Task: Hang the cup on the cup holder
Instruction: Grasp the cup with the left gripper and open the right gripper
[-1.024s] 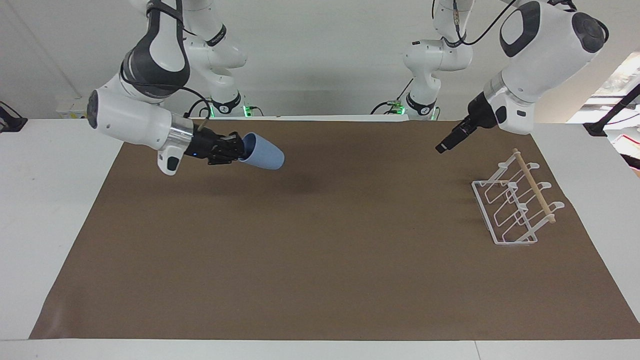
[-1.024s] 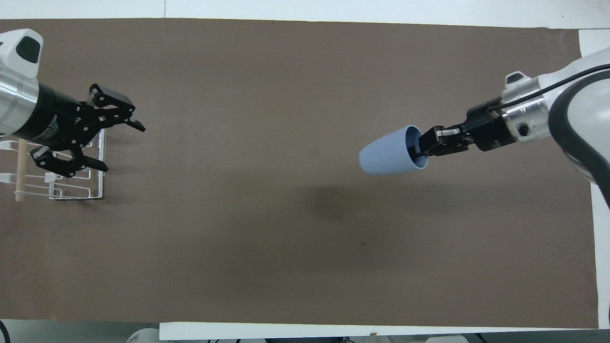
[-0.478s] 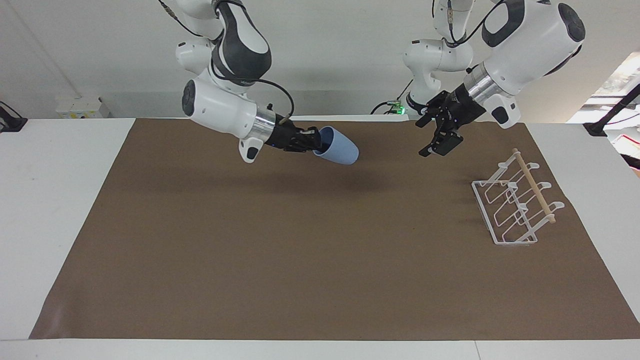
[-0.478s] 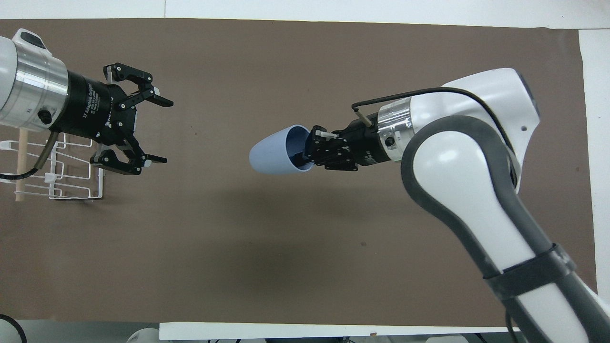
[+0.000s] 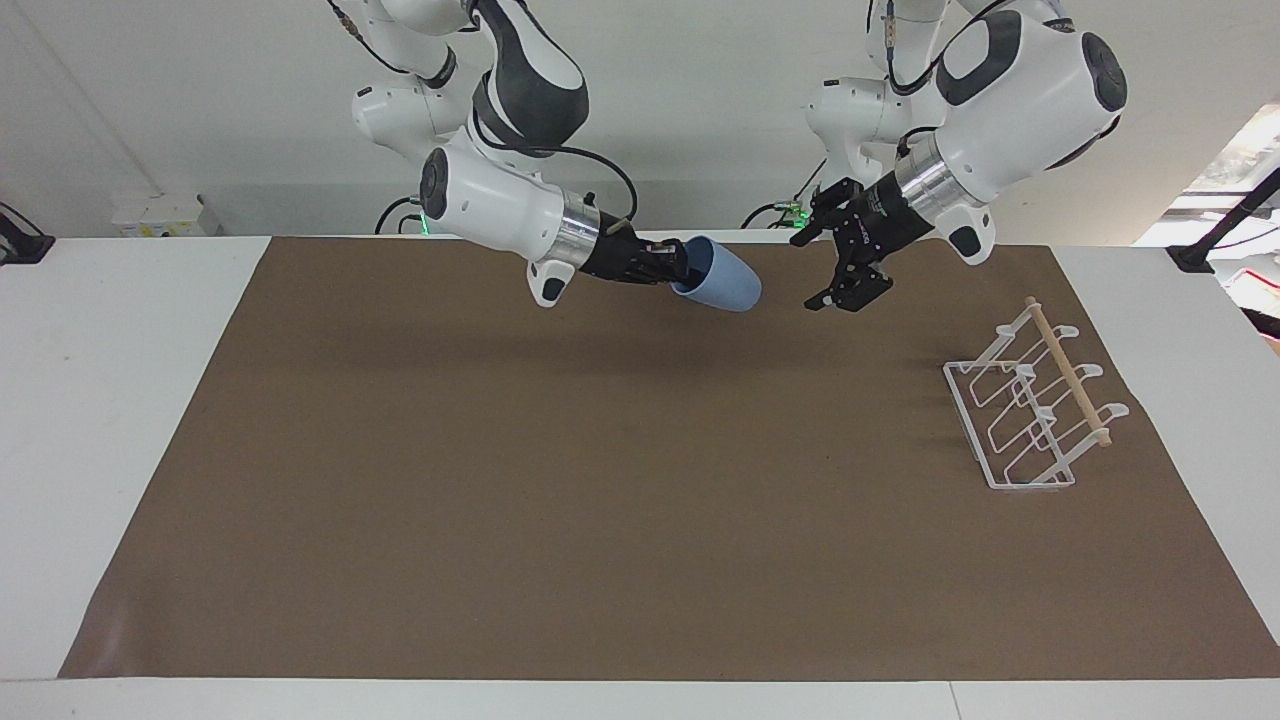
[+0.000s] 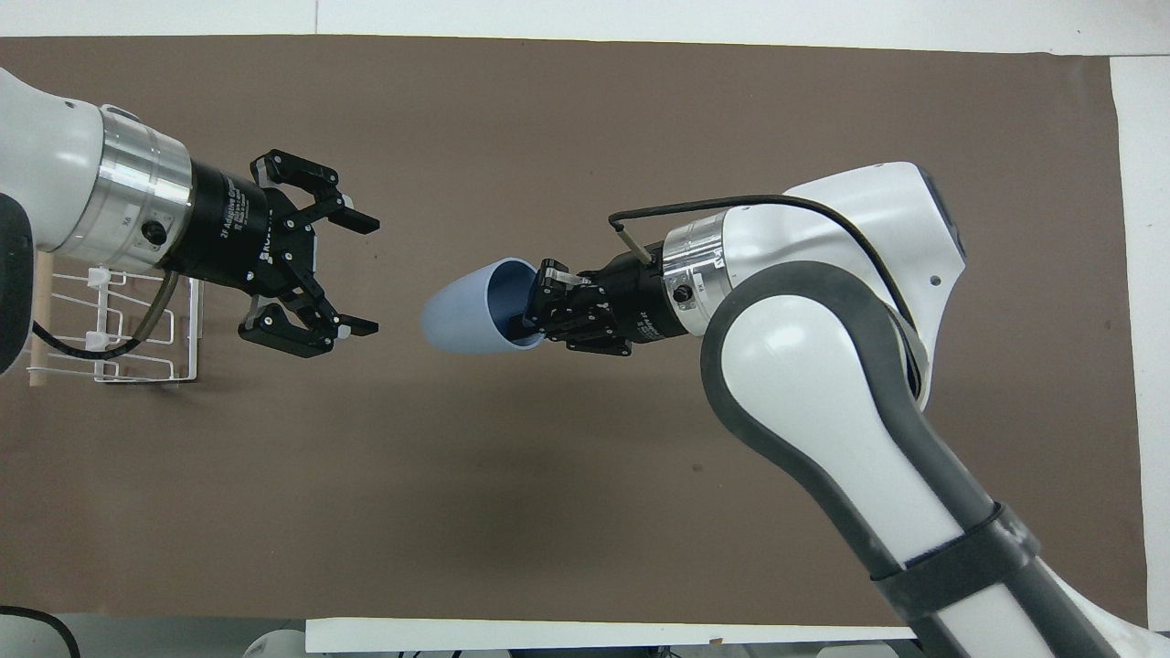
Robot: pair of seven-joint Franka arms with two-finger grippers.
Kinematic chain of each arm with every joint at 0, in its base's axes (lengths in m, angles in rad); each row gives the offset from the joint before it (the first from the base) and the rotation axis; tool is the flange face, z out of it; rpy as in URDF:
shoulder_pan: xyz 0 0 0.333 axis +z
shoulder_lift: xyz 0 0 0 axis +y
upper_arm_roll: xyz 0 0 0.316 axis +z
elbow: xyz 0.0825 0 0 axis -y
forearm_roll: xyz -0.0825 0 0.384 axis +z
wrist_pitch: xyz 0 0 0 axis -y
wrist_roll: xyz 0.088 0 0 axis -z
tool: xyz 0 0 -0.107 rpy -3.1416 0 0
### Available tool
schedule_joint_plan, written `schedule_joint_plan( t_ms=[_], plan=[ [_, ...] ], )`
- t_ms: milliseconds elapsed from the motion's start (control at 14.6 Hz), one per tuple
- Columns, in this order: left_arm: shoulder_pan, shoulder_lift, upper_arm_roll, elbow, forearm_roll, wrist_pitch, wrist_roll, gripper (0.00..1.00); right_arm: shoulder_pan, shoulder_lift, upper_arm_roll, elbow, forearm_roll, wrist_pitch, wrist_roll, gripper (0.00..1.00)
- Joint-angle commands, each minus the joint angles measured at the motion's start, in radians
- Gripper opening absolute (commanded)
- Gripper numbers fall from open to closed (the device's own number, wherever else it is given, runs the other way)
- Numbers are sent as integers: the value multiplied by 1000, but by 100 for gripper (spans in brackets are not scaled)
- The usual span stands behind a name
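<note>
A brown mat (image 5: 600,520) covers the table. The white wire cup holder (image 5: 1030,410) stands at the left arm's end. The left gripper (image 5: 835,268) hangs spread wide, empty, facing the light-blue cup (image 5: 722,282), which the right gripper (image 5: 672,268) pinches by its rim, tipped sideways above the mat.

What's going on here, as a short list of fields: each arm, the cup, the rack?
right gripper: shut on the rim of the light-blue plastic cup, held sideways in the air over the brown mat
left gripper: open, in the air facing the cup's base, not touching it
cup: closed base toward the left gripper, mouth toward the right gripper
white wire cup holder with wooden dowel: on the mat at the left arm's end, nothing hung on it
</note>
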Motion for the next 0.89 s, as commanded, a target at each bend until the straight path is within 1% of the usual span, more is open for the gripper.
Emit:
schedule_joint_plan(
  t_ms=[0,137,273,546,615,683,751,820],
  plan=[
    [-57,-40,10,-92,-44,89,-19,99,35,-11,-2,-16,24,57,18,3],
    [-76,-41,10,-120,-62,91,-22,99,38,-10,-2,-13,24,64,18,3],
    [-115,-44,13,-147,-62,94,-20,99,41,-7,-2,-12,24,81,18,3],
    [-134,-38,11,-169,-61,120,-17,97,58,-4,-2,-12,24,109,16,3],
    [-134,-35,13,-160,-55,110,-20,68,57,-4,-2,-9,24,113,16,3],
    [-136,-33,11,-160,-47,111,-5,16,57,-2,-2,-7,24,113,16,3],
    [-142,-33,13,-158,-47,108,-3,0,51,-2,-2,-7,24,113,16,12],
    [-142,-33,11,-158,-47,107,-6,0,44,-2,-2,-5,24,110,12,23]
  ],
)
